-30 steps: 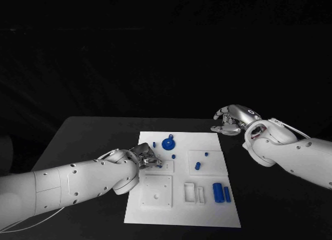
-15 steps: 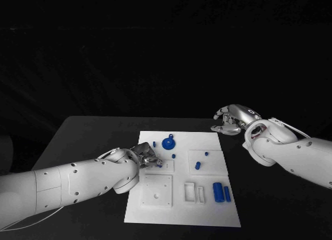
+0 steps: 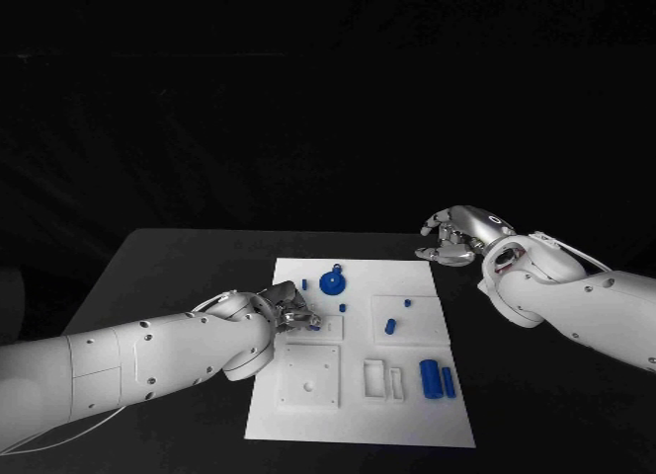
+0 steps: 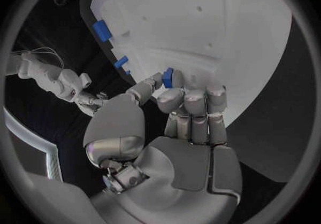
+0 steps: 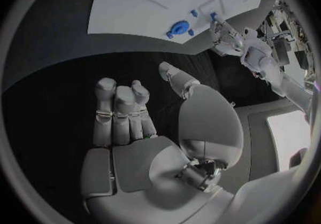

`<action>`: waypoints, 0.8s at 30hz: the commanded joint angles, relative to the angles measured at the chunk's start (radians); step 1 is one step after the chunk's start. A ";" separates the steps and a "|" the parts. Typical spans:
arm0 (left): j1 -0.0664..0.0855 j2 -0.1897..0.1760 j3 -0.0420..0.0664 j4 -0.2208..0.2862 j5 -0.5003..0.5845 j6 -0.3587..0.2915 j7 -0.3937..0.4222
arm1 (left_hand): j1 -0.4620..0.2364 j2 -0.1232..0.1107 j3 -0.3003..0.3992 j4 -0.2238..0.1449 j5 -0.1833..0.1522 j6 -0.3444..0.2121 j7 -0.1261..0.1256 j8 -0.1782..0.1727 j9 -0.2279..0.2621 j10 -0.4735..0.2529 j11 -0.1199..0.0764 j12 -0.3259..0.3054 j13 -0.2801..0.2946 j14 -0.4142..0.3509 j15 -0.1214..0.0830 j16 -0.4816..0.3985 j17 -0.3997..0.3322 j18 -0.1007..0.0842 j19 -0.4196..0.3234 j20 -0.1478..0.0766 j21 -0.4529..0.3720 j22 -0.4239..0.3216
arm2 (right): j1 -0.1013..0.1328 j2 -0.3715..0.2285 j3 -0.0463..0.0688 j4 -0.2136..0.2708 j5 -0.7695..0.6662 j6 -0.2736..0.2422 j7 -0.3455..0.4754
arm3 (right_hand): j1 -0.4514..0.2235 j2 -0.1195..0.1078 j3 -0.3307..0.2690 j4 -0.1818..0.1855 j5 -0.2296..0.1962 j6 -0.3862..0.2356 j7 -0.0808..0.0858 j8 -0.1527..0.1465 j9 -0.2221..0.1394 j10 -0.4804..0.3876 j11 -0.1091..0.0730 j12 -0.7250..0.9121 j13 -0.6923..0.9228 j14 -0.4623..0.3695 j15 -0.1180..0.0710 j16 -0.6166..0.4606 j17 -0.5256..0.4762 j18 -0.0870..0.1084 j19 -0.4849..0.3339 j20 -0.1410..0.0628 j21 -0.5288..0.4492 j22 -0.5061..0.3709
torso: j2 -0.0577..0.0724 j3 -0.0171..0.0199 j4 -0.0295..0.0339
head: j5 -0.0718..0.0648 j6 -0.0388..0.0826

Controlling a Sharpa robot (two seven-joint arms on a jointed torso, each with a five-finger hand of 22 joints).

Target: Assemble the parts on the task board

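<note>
Little has changed: the left robot hand [image 4: 181,106] still pinches a small blue part [image 4: 167,78] over the board [image 3: 414,415], near its left edge, so seating is pending. The right robot hand [image 3: 456,237], fingers curled on nothing, is holding still beyond the board's far right corner.

Task board [image 3: 360,415] mid-table [image 3: 172,267]; left hand [image 3: 288,308] over its left edge, right hand [image 3: 456,237] beyond far-right corner.
</note>
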 commanded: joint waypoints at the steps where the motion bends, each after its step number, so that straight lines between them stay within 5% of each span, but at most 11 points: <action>1: -0.005 0.006 -0.004 0.002 0.000 0.056 -0.008 | -0.012 0.002 0.001 0.009 -0.003 0.121 -0.098 -0.001 -0.002 -0.048 -0.046 0.005 -0.002 0.027 -0.031 0.004 -0.001 0.008 -0.008 -0.123 0.005 0.010 | 0.000 0.001 0.000 0.000 0.000 0.011 0.009 | 0.002 0.001 0.000 0.004 0.004 0.021 0.012 0.005 -0.001 -0.013 0.005 0.003 -0.001 0.006 -0.003 -0.007 0.001 0.062 0.003 0.000 -0.004 0.006 | 0.000 0.0008 -0.0001 | 0.001 0.000; 7: -0.005 0.007 -0.004 0.002 0.000 0.063 -0.007 | -0.015 0.013 0.002 0.018 0.011 0.120 -0.097 0.003 -0.006 -0.050 -0.046 0.008 -0.006 0.025 -0.030 0.008 -0.005 0.008 -0.011 -0.122 0.006 0.011 | 0.000 0.001 0.000 0.000 0.001 0.011 0.009 | -0.001 0.001 -0.001 0.006 0.010 0.022 0.012 0.005 -0.001 -0.013 0.005 0.004 -0.002 0.006 -0.003 -0.008 0.002 0.062 0.003 0.000 -0.005 0.006 | 0.000 0.0009 -0.0005 | 0.002 0.000; 19: -0.005 0.008 -0.004 -0.001 -0.004 0.062 -0.007 | -0.022 0.057 0.005 -0.016 0.147 0.120 -0.099 0.022 -0.018 -0.054 -0.047 0.024 -0.020 0.022 -0.025 0.024 -0.019 0.009 -0.017 -0.120 0.016 0.012 | 0.000 0.001 0.000 -0.002 0.003 0.014 0.010 | -0.005 0.001 -0.004 0.009 0.027 0.024 0.011 0.006 -0.002 -0.014 0.004 0.005 -0.003 0.006 -0.003 -0.009 0.004 0.062 0.004 0.000 -0.006 0.007 | 0.000 0.0000 0.0000 | 0.000 -0.001; 24: -0.005 0.009 -0.004 -0.003 -0.011 0.061 -0.010 | -0.020 0.060 0.008 -0.027 0.163 0.120 -0.100 0.026 -0.020 -0.055 -0.048 0.028 -0.024 0.022 -0.024 0.028 -0.022 0.010 -0.017 -0.120 0.017 0.012 | 0.000 0.002 0.000 -0.002 0.003 0.015 0.010 | -0.005 0.001 -0.004 0.010 0.030 0.024 0.011 0.006 -0.002 -0.014 0.004 0.005 -0.004 0.006 -0.003 -0.009 0.004 0.062 0.004 0.000 -0.006 0.008 | 0.000 -0.0005 0.0002 | 0.000 -0.001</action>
